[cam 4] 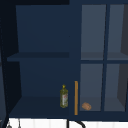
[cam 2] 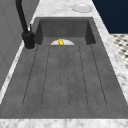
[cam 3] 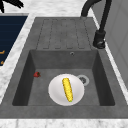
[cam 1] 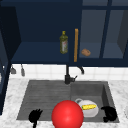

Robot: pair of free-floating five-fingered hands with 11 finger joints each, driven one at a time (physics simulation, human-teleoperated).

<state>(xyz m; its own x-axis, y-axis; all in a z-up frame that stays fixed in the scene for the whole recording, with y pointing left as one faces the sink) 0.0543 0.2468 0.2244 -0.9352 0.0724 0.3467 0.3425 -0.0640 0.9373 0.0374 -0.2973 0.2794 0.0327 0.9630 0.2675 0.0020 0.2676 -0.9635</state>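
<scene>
While its fingers curl inward on nothing, the right hand (cam 1: 109, 113) hovers at the sink basin's (cam 1: 106, 92) front right corner, the white plate (cam 1: 88, 108) with the corn cob (cam 1: 89, 107) just beside it at nine o'clock. Fingers spread loosely, the left hand (cam 1: 35, 116) hangs at the draining board's (cam 1: 45, 96) front edge, a red ball (cam 1: 67, 114) at three o'clock.

The plate (cam 1: 88, 109) is partly hidden by a red ball (cam 1: 67, 114), itself cut off below. In the left side view, most of the plate (cam 2: 62, 42) is hidden behind the basin's rim.
</scene>
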